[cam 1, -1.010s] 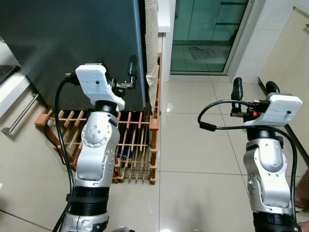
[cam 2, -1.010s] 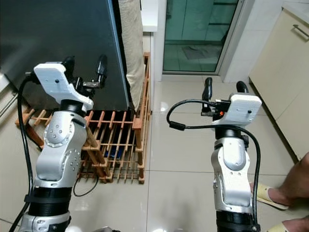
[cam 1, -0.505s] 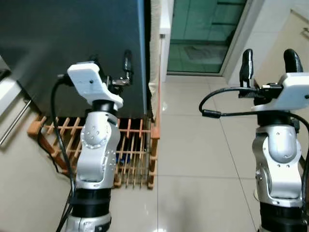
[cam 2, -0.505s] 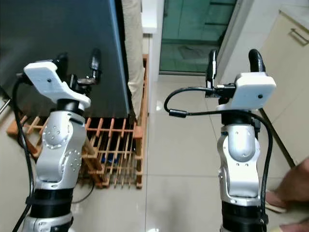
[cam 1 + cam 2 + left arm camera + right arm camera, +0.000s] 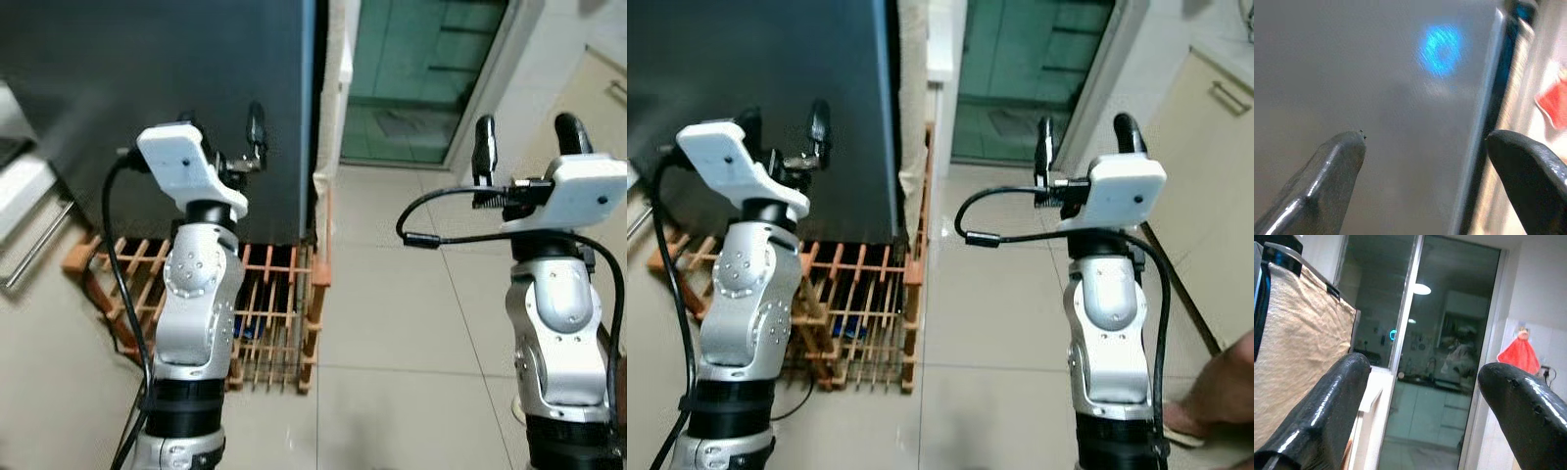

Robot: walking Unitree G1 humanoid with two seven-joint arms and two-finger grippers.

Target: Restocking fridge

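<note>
The fridge (image 5: 147,88) is a tall dark grey block at the upper left, with its door closed. My left gripper (image 5: 221,122) is raised right in front of the door near its right edge, open and holding nothing. In the left wrist view the two fingers (image 5: 1337,161) frame the door face (image 5: 1400,98), which carries a blue reflection. My right gripper (image 5: 526,132) is raised over the tiled floor to the right, open and empty, pointing toward the glass door (image 5: 1449,357).
A wooden slatted rack (image 5: 279,304) lies on the floor at the fridge's foot. Beige cloth (image 5: 333,88) hangs beside the fridge. A glass sliding door (image 5: 421,78) is behind, cream cabinets (image 5: 1205,157) are at right, and a person's foot (image 5: 1225,387) is at lower right.
The view has shifted as the camera moved. My right gripper has risen from a second ago and stays open. The left gripper has shifted slightly at the fridge door.
</note>
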